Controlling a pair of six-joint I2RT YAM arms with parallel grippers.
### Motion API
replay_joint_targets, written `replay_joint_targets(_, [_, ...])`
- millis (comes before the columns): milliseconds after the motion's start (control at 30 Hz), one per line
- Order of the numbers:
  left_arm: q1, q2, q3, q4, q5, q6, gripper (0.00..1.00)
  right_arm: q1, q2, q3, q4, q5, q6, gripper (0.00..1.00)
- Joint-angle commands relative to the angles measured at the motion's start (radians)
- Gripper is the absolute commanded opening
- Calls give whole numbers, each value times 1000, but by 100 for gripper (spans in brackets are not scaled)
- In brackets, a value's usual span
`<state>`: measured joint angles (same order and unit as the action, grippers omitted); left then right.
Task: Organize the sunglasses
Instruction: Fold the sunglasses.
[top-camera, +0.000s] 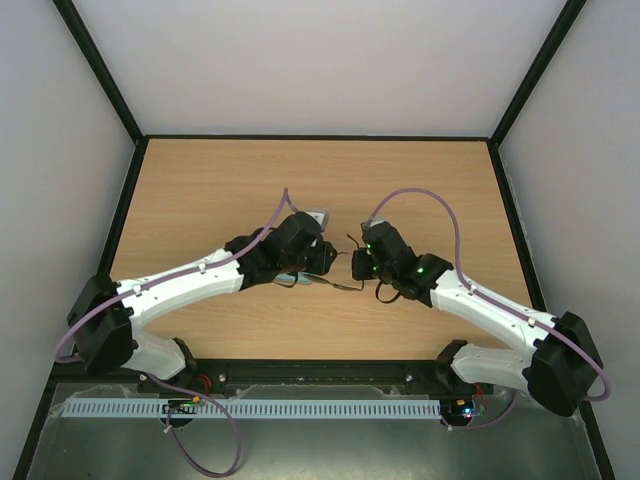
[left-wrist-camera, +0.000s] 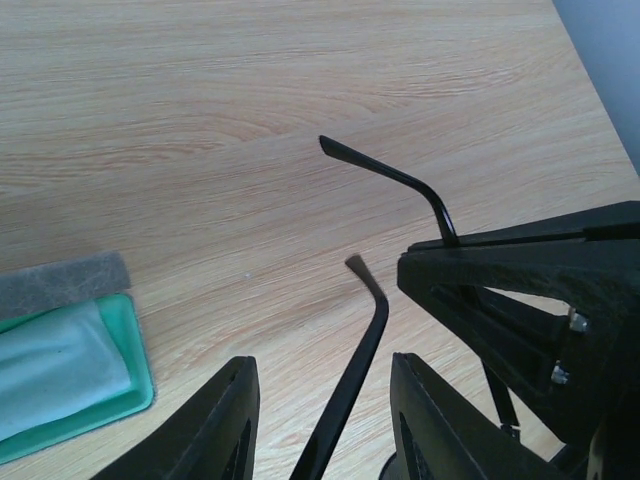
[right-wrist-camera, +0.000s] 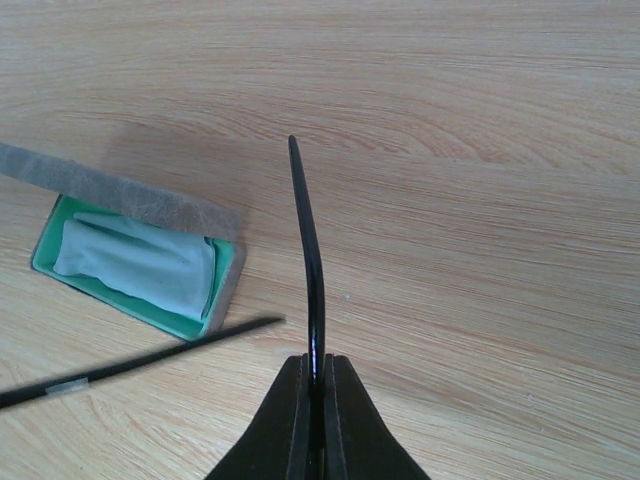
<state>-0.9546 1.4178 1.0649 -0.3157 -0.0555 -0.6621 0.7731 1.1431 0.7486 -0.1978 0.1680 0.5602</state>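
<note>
The sunglasses (top-camera: 345, 286) hang between my two grippers over the middle of the table. My right gripper (right-wrist-camera: 318, 358) is shut on one slim dark temple arm (right-wrist-camera: 312, 250), which curves up out of its fingertips. In the left wrist view the other temple arm (left-wrist-camera: 365, 340) runs between the fingers of my left gripper (left-wrist-camera: 322, 362). Those jaws stand apart with a gap on each side, touching nothing. The right gripper's black body (left-wrist-camera: 540, 290) sits close at the right. The lenses are hidden.
The grey case (right-wrist-camera: 150, 205) lies open on the wooden table (top-camera: 200, 190) under and beside my left gripper. Its green lining (left-wrist-camera: 130, 340) holds a folded light blue cloth (right-wrist-camera: 140, 260). Black frame rails border the table.
</note>
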Motion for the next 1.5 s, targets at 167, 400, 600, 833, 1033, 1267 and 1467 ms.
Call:
replay_joint_targets(167, [-7,8,-34,108,193,38,39,6,7,34,-9,-11,-17,1])
replay_joint_targets(400, [-4,-3,-75,158,287,45,39,6,2,33,-3,-31,-14,2])
replay_joint_targets(600, [-3,-38,-105,180,333,40,40,6,-9,43,-15,-18,-16,1])
replay_joint_targets(833, [34,-109,-91,180,407,44,42,6,-13,38,-14,-21,-14,2])
replay_joint_targets(1033, [68,-254,-58,82,268,20,43,5,-9,42,-20,8,2,1])
replay_joint_targets(1267, [5,-433,-172,-36,127,-71,40,-1,43,106,-47,103,58,1])
replay_joint_targets(1467, [-56,-523,-381,4,101,-163,34,-11,90,144,-39,123,83,1])
